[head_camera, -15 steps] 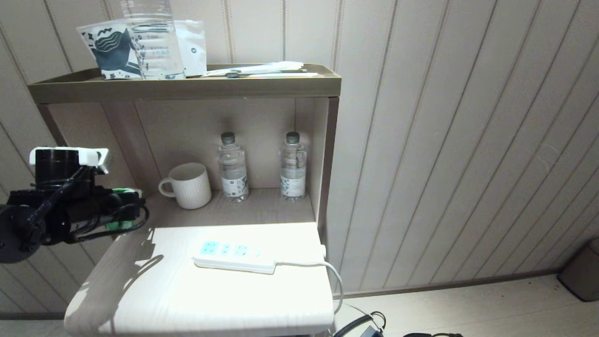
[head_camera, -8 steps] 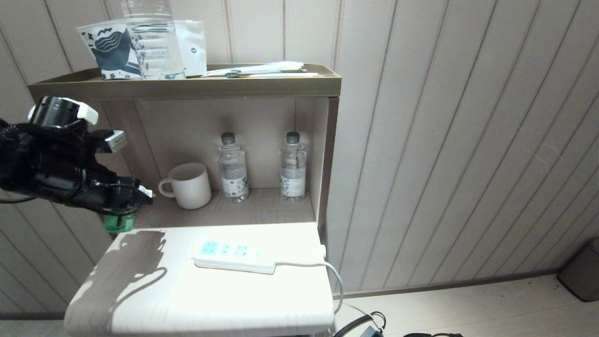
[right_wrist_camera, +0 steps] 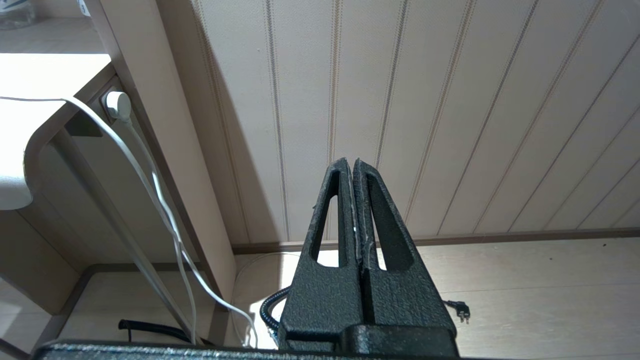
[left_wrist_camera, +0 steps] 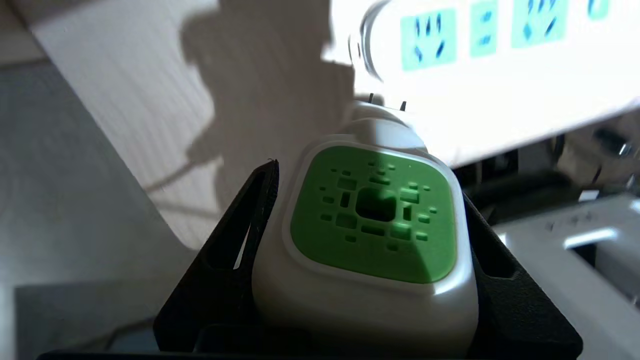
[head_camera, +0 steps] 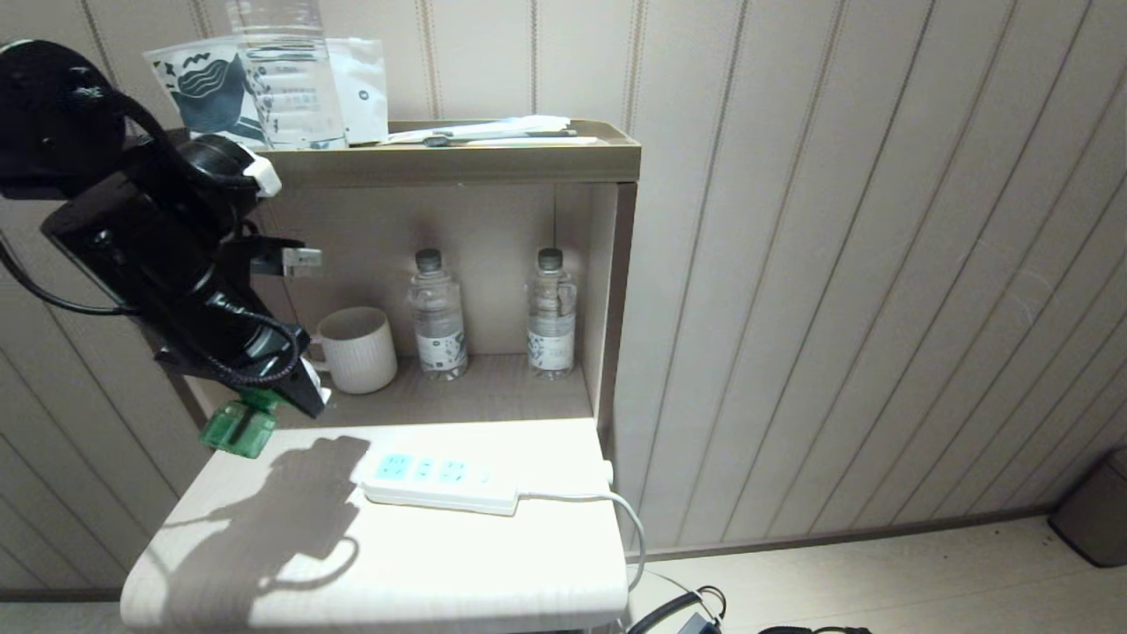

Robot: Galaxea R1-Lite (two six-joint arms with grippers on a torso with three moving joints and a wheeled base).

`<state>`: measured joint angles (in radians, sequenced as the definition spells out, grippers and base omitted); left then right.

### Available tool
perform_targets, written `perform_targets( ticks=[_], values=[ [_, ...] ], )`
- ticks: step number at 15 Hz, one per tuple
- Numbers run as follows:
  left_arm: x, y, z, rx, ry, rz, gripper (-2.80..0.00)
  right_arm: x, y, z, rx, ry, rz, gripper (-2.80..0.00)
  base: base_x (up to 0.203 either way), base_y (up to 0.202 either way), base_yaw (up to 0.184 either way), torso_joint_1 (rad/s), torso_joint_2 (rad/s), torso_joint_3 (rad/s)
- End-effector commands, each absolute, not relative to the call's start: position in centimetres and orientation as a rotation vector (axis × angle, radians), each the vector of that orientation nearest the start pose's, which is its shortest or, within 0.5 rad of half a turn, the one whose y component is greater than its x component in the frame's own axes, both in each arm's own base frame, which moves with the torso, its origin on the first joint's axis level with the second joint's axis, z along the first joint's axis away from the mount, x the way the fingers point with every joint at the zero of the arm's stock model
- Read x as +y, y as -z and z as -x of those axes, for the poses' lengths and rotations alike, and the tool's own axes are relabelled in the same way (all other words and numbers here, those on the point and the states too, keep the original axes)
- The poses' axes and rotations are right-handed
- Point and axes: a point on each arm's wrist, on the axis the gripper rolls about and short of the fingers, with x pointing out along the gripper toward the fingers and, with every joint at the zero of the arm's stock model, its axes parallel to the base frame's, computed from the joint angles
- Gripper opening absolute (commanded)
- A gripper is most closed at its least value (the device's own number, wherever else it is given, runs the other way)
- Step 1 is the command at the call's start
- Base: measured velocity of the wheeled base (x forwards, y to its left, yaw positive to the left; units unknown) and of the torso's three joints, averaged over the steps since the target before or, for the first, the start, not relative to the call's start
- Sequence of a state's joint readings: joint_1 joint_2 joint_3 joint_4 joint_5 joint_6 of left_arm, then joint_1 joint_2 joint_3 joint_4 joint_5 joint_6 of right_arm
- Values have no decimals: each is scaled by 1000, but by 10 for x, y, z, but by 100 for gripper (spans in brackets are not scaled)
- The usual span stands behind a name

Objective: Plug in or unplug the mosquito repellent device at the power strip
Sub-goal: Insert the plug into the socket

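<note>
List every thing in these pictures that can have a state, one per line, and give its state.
mosquito repellent device: unplugged, held in the air
left gripper: shut on the device
right gripper: shut, empty
power strip: flat on the table, all sockets free
strip's white cord: plugged into a wall socket
mug: upright
two water bottles: upright, capped

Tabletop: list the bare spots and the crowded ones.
Bare: the table from the strip to its near edge, and the shelf before the bottles. Crowded: the far-left corner, where the left tool holds the repellent.
</note>
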<state>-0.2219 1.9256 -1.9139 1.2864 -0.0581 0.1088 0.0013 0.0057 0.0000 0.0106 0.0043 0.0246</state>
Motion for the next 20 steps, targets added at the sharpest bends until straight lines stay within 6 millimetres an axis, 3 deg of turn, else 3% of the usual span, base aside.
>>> perform_targets(
  ticks=[1,5,20],
  values=[
    [-81,-228,-317,1427,341,-246,-280,0,-75,22,17,-6,-25,-280,0,0,0,0,0,0],
    [-99,-208,-324,1490,387,-299,-280,0,-75,22,17,-6,-25,-280,0,0,0,0,0,0],
    [-133,-201,-328,1412,418,-310,-280,0,-75,22,17,-6,-26,-280,0,0,0,0,0,0]
  ],
)
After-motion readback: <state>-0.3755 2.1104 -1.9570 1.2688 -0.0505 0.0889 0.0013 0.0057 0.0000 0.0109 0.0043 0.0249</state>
